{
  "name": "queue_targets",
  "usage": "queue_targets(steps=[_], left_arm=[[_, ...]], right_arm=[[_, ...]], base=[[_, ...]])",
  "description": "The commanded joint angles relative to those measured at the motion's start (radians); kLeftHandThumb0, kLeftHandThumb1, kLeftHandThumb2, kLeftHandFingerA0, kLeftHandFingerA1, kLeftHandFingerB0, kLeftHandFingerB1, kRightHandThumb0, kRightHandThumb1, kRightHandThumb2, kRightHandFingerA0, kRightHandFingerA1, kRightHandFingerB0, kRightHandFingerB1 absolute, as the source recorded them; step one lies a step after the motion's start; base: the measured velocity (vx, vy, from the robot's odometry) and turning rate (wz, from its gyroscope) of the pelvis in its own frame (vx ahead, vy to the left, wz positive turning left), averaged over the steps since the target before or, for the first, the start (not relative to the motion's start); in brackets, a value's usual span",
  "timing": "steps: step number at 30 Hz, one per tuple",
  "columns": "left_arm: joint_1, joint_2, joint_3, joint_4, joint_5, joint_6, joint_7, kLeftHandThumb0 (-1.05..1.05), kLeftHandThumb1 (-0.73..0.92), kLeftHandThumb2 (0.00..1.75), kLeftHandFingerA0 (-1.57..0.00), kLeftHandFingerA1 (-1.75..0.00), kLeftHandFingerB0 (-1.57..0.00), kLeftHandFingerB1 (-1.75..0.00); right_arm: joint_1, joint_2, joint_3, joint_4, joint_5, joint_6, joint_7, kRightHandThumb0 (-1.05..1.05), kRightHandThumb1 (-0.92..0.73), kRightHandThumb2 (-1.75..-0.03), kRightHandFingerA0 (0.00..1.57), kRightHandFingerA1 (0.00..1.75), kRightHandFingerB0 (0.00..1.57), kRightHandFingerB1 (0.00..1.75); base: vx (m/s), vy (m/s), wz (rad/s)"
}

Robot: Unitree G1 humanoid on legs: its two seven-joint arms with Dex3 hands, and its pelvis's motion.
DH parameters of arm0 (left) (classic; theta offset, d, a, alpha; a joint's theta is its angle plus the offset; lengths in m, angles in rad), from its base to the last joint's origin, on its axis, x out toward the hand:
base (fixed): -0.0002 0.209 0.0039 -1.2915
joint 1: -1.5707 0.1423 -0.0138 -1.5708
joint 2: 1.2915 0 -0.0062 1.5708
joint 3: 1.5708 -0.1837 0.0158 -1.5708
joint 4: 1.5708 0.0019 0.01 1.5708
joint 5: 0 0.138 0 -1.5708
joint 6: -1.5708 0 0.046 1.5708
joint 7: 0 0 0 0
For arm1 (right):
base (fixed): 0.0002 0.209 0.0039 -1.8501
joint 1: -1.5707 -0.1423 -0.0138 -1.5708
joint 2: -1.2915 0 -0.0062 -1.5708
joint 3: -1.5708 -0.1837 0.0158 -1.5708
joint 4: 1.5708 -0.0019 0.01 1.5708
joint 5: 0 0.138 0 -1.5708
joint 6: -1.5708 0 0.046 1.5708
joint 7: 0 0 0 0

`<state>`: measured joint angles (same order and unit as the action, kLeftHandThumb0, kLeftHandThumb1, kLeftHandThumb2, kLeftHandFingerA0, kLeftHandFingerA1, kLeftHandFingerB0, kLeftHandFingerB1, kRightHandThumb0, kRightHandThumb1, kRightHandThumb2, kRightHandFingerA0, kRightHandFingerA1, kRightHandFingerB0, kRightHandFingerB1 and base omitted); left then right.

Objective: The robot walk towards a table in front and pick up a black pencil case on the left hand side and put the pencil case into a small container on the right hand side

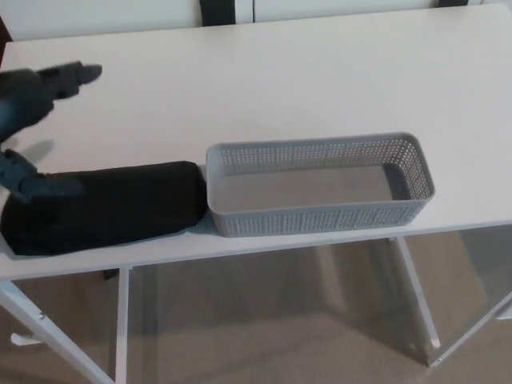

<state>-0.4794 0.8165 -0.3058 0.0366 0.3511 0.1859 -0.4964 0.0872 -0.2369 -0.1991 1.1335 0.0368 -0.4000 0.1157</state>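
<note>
Two task items on the white table, both along its near edge. Below the edge: white table legs and beige floor, seen through the frame.

Black pencil case lies flat at 8 o'clock in the view, long axis roughly left-right and tilted a little, its left end nearer the table edge. Its right end sits just beside the short left wall of the container, touching or nearly so; can't tell which.

Grey perforated container is just right of the view's centre, long side parallel to the table edge, upright, nothing inside. Its right end is well short of the table's right front corner.

Left hand comes in from 9 o'clock, above the left end of the case. Thumb and fingers are spread wide apart, holding nothing. Lower digit overlaps the top-left of the case; contact or just hovering, can't tell from this view. Upper fingers point toward 2 o'clock over bare tabletop, well apart from the case.

Right hand doesn't show anywhere.

Far half of the table is bare white surface. At 12 o'clock, beyond the far edge, a dark vertical strip between light panels; too cropped to identify.
</note>
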Motion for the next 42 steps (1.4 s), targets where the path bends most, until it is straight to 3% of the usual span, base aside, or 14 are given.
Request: queue_targets(steps=[1,9,10,19,29,42], left_arm=[[-0.005,0.029,-0.047,-0.035,0.124,0.086,-0.083,-0.67,0.41,0.76,0.00,0.00,0.00,-0.01],[-0.063,0.043,-0.142,-0.061,0.209,0.187,-0.256,-0.59,0.39,0.73,0.00,0.00,0.00,0.00],[-0.068,0.041,-0.148,-0.063,0.213,0.194,-0.268,-0.58,0.38,0.52,0.00,0.00,0.00,0.00],[-0.111,-0.010,-0.218,-0.066,0.314,0.234,-0.313,-0.73,0.42,0.54,0.00,0.00,0.00,0.00],[-0.176,-0.108,-0.310,0.095,0.438,0.229,-0.283,-0.83,0.42,0.55,0.00,0.00,0.00,0.00],[-0.240,-0.224,-0.376,0.449,0.535,0.191,-0.123,-0.87,0.43,0.55,0.00,0.00,0.00,0.00]], right_arm=[[0.008,-0.016,-0.001,0.001,-0.001,0.002,-0.007,-0.32,-0.48,-0.54,0.47,0.44,0.30,0.35],[0.011,-0.013,-0.006,0.004,0.006,0.003,-0.004,-0.30,-0.49,-0.54,0.45,0.44,0.29,0.35],[0.011,-0.014,-0.004,0.003,0.003,0.002,-0.004,-0.30,-0.49,-0.54,0.44,0.44,0.29,0.35],[0.004,-0.009,-0.004,0.015,0.001,0.000,-0.018,-0.31,-0.48,-0.54,0.46,0.45,0.30,0.35],[0.009,-0.005,-0.010,0.002,0.009,0.004,-0.020,-0.29,-0.48,-0.54,0.46,0.44,0.30,0.35],[0.019,-0.005,0.002,-0.022,-0.003,-0.006,-0.029,-0.33,-0.49,-0.54,0.47,0.42,0.30,0.34]], base=[[0.00,0.000,0.00],[0.00,0.000,0.00],[0.00,0.000,0.00],[0.00,0.000,0.00],[0.00,0.000,0.00],[0.00,0.000,0.00]])
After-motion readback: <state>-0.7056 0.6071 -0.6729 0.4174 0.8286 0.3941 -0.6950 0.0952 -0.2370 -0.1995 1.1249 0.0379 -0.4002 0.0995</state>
